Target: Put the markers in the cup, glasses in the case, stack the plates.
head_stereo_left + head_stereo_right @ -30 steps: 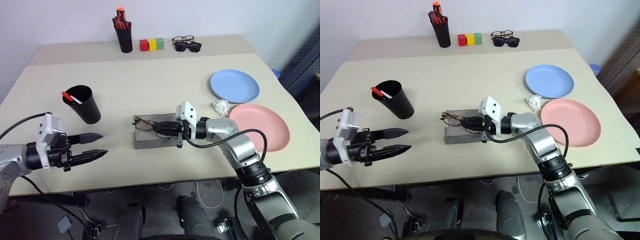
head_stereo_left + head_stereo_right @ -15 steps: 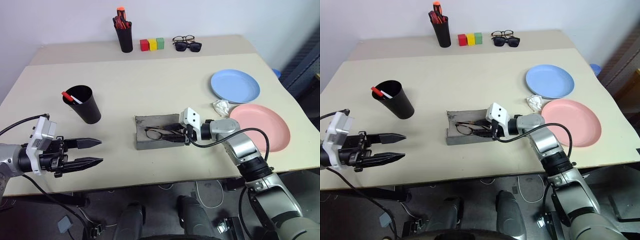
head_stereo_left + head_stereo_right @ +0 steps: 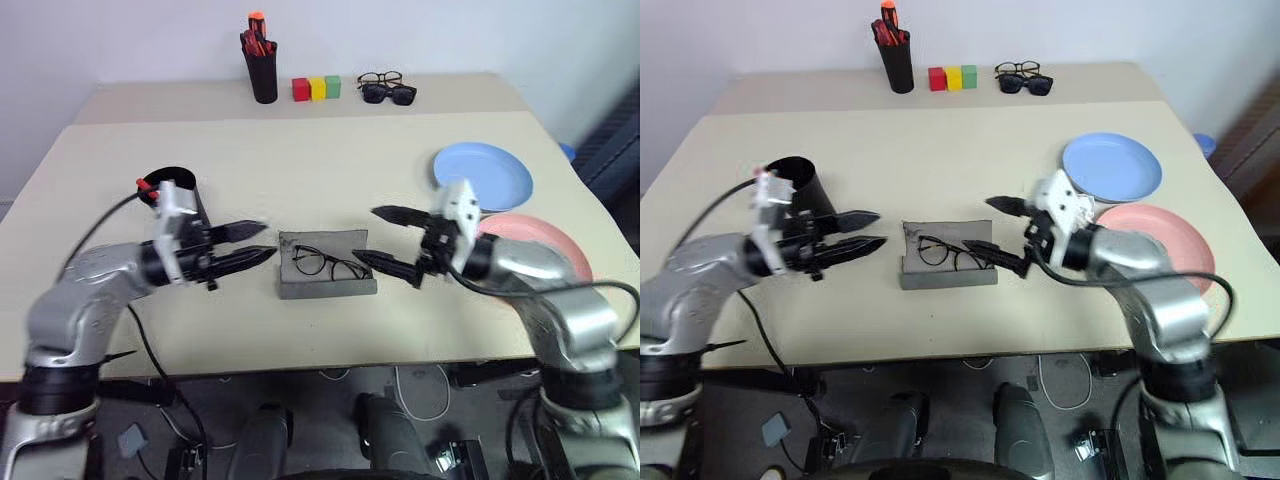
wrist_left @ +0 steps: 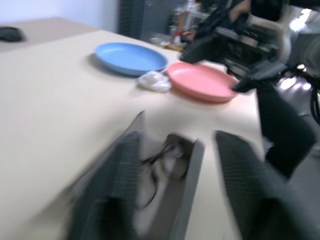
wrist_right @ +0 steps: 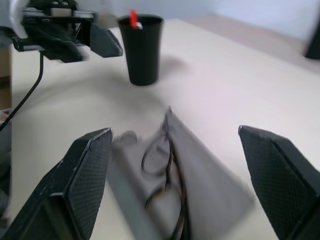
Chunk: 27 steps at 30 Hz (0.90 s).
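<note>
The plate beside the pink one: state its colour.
Light blue plate, clearest in the right eye view.

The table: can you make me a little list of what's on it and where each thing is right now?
glasses: lying inside the open grey case
markers: red tip sticks out of the black cup
blue plate: flat on the table, beside the pink plate, not stacked
left gripper: empty, pointing at the case
right gripper: open, empty, on the case's other side
crumpled white scrap: between the plates
far edge: pen holder, three coloured blocks, two more pairs of glasses
</note>
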Motion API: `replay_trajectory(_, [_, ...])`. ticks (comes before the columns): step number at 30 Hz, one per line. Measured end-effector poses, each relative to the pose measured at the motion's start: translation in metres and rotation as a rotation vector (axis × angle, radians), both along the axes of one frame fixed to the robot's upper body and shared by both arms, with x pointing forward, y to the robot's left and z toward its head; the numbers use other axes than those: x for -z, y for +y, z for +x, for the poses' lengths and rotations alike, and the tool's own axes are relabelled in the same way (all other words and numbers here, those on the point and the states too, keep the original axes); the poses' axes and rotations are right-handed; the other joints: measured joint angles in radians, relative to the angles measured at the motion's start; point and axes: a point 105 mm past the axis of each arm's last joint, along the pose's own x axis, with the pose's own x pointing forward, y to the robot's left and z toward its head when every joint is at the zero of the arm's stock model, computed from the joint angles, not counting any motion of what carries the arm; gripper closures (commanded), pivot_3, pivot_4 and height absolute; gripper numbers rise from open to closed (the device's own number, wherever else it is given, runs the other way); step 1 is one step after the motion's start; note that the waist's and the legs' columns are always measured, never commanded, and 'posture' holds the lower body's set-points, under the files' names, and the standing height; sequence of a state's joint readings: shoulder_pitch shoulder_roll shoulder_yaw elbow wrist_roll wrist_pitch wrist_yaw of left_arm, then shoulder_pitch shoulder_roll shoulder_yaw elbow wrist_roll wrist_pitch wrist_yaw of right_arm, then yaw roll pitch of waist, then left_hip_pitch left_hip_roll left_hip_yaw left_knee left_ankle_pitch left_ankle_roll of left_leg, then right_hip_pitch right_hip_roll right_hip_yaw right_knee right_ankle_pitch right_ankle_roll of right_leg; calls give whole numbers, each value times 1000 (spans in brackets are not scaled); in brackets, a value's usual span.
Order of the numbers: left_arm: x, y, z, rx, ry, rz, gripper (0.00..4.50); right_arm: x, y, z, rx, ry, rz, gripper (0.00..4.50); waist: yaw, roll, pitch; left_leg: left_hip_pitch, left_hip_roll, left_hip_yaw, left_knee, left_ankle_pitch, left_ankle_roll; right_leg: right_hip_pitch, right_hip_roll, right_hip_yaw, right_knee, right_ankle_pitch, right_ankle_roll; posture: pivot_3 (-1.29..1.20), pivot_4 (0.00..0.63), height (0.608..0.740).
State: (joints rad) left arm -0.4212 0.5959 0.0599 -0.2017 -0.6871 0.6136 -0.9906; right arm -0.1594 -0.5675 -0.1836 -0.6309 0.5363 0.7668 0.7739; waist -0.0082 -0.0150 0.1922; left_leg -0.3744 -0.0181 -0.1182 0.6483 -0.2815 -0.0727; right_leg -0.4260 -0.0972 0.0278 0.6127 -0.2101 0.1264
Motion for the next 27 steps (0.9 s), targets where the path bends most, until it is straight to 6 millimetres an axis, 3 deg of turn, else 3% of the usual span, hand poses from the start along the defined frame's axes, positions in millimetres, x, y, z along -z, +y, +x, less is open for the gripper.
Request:
replay_trajectory(1, [2, -9, 8, -13, -2, 5, 4412, 7, -6, -10, 48, 25, -2, 371, 3, 0, 0, 0, 0, 0, 1, 0, 0, 0, 0, 0, 0, 0, 0, 0, 150, 740])
replay_trajectory(2, [4, -17, 18, -36, 6, 9, 4467, 11, -12, -19, 96, 36, -8, 371, 1, 0, 0, 0, 0, 0, 1, 0, 0, 0, 0, 0, 0, 0, 0, 0, 150, 740])
replay_trajectory(7, [0, -54, 73, -228, -64, 79, 4467, 34, -34, -57, 250, 79, -87, 371, -11, -2, 1, 2, 0, 2, 5, 0, 0, 3, 0, 1, 0, -3, -1, 0, 150, 740])
replay_trajectory(12, [-7, -84, 93, -193, -104, 247, 4467, 43, -43, -72, 356, 97, -105, 371, -8, -2, 1, 3, 0, 1, 5, 1, 1, 3, 0, 1, 0, -3, -1, 0, 150, 740])
replay_trajectory(17, [18, -84, 106, -144, -69, 451, 4467, 46, -43, -82, 409, 103, -84, 371, -5, -2, 1, 1, 0, 1, 3, 1, 1, 2, 0, 1, -1, -4, 0, 0, 150, 740])
replay_trajectory(22, [25, -63, 121, -103, -151, 640, 4467, 49, -47, -91, 431, 106, -88, 371, -4, -4, 2, 0, 0, 1, 1, 0, 1, 1, 0, 1, -2, -4, 1, 0, 150, 740])
replay_trajectory(27, [42, -51, 120, 8, -135, 734, 4467, 46, -58, -96, 450, 91, -113, 371, -2, -5, 3, 0, 0, 1, 1, 0, 1, 1, 0, 1, -2, -5, 1, 0, 150, 740])
